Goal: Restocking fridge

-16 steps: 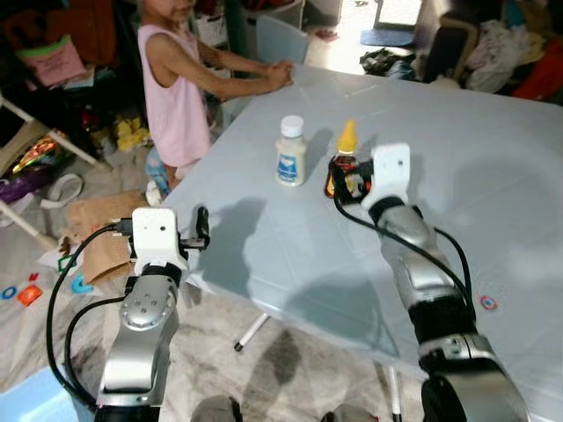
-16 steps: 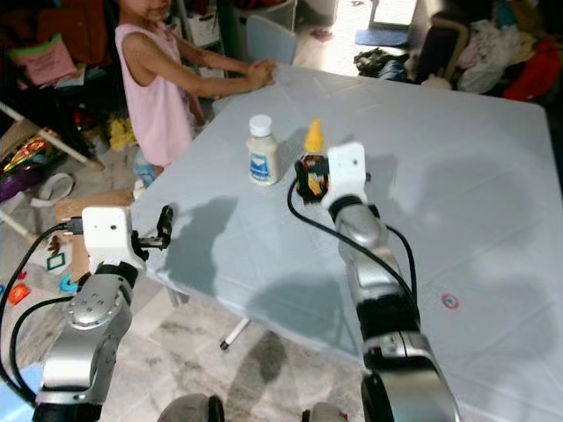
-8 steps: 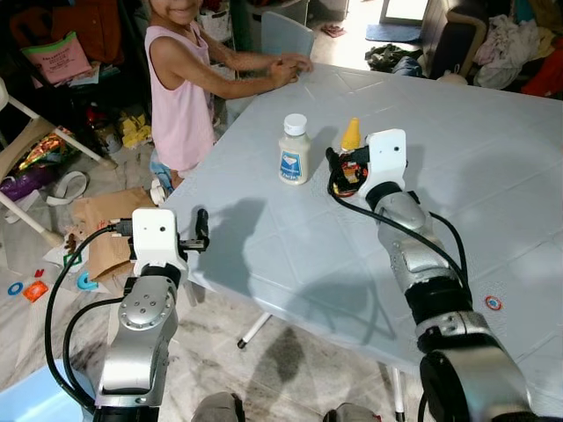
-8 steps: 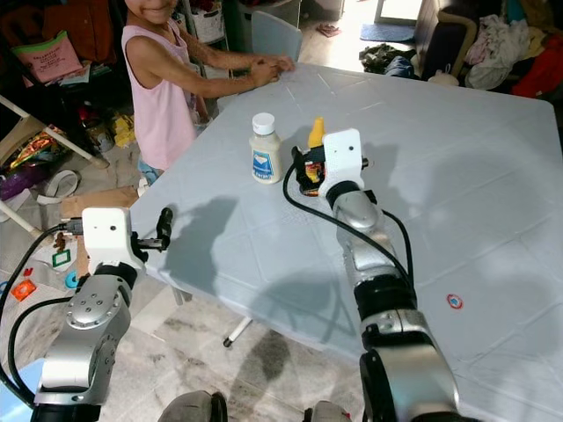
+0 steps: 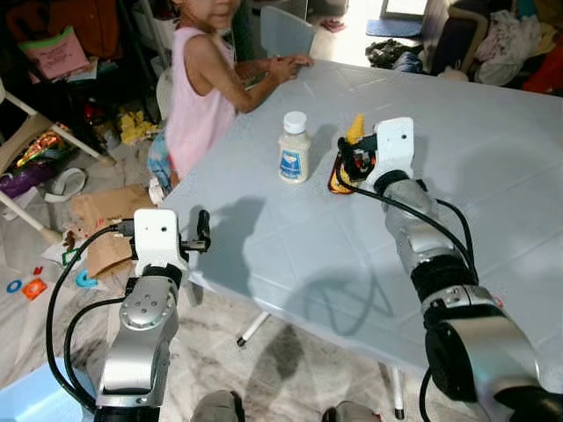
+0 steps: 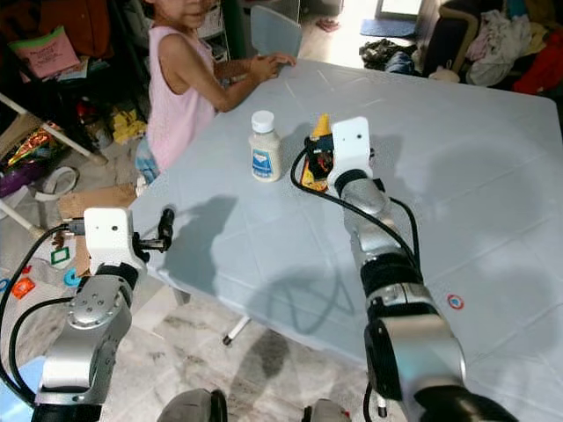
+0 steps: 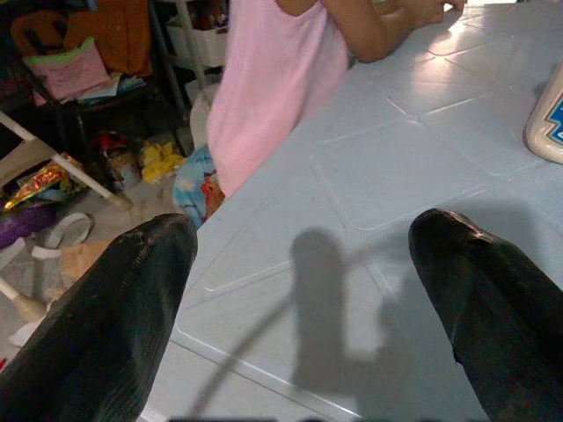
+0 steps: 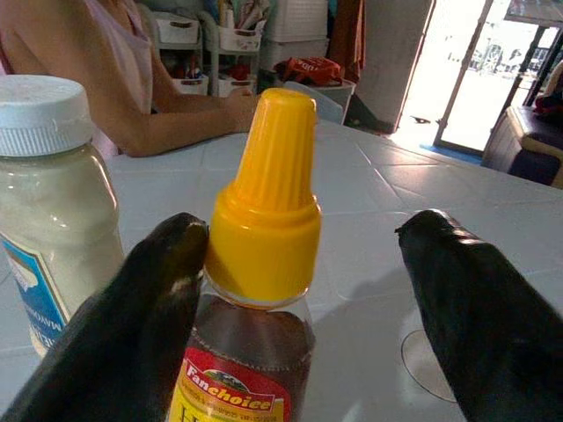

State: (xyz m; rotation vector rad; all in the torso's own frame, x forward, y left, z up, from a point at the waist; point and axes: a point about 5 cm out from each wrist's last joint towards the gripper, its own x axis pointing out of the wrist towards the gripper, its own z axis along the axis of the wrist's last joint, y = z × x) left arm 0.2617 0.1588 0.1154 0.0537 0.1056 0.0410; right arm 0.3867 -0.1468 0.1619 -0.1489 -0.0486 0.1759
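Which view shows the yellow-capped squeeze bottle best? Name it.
The right wrist view: the brown plastic squeeze bottle with a yellow cap stands close up between the right gripper fingers, label readable. Both eye views show it small, partly behind that gripper.

1. On the tabletop (image 5: 493, 167) stand a jar (image 5: 293, 148) and, just to its right, a squeeze bottle (image 5: 348, 154).
2. The right end effector (image 8: 299, 290) sits at the bottle, fingers either side of it.
3. The left end effector (image 5: 201, 230) hangs off the tabletop's left edge.
4. A person (image 5: 201, 83) stands at the far left corner, hands resting on the tabletop.
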